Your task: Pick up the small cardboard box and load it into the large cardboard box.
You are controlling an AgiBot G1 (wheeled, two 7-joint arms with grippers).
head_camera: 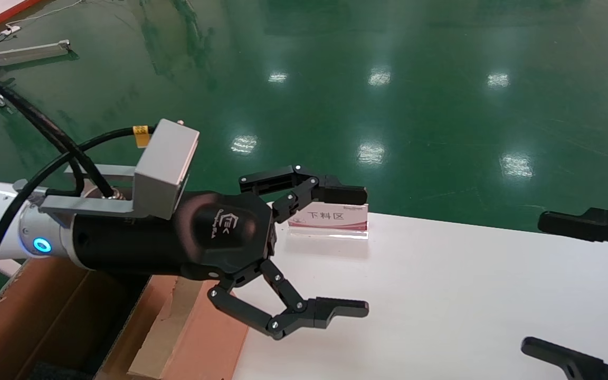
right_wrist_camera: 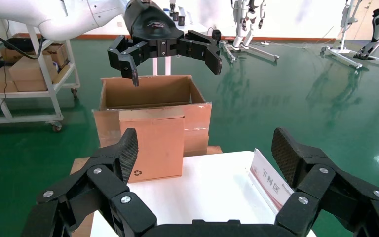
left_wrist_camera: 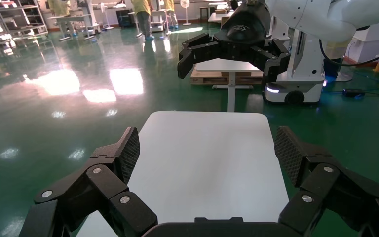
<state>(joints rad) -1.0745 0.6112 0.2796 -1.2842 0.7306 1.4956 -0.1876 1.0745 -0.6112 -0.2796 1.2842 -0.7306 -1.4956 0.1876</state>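
Observation:
The small cardboard box shows in no view. The large cardboard box (head_camera: 45, 316) stands open on the floor at the white table's left end, one flap (head_camera: 203, 338) leaning onto the table edge. It also shows in the right wrist view (right_wrist_camera: 148, 91), with its front flap (right_wrist_camera: 150, 148). My left gripper (head_camera: 366, 250) is open and empty, held above the table's left part, just past the box. It also shows in its own view (left_wrist_camera: 207, 143) and in the right wrist view (right_wrist_camera: 175, 69). My right gripper (head_camera: 533, 284) is open and empty at the table's right end.
A white table (head_camera: 441, 295) carries only a small sign stand (head_camera: 330, 217) at its far edge. Green floor lies around it. A shelf cart with cartons (right_wrist_camera: 24, 74) stands behind the large box. Another robot's base (left_wrist_camera: 296, 89) shows beyond the table.

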